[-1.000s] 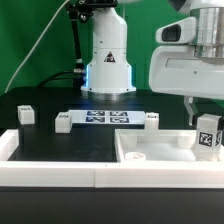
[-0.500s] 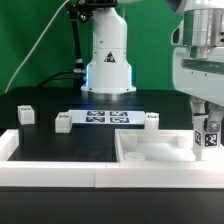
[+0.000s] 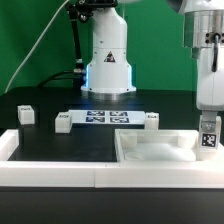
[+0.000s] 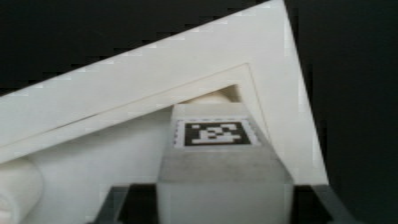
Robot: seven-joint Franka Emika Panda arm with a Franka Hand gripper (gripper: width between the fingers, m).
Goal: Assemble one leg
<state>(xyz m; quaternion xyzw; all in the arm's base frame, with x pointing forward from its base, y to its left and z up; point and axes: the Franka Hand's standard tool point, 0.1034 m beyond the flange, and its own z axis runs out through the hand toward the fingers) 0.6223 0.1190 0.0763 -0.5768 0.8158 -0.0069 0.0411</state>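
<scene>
End effector (image 3: 208, 128) closed on the leg (image 3: 208, 137), fingers pinching its upper part, tag facing the exterior camera. Held upright, long axis vertical, straight below the wrist. Poised over the white panel (image 3: 150, 152) at its corner on the exterior view's right; contact with the panel floor not discernible. From the wrist view, leg (image 4: 219, 150) pointing into that corner. Probably letting go of the leg next. Other small posts (image 3: 26, 114) well apart on the counter (image 3: 40, 135).

We see a robotics lab: a white robot base (image 3: 107, 62) at upper centre, a green backdrop (image 3: 30, 35) behind, a black table (image 3: 40, 125), and the marker board (image 3: 107, 119) at centre.
</scene>
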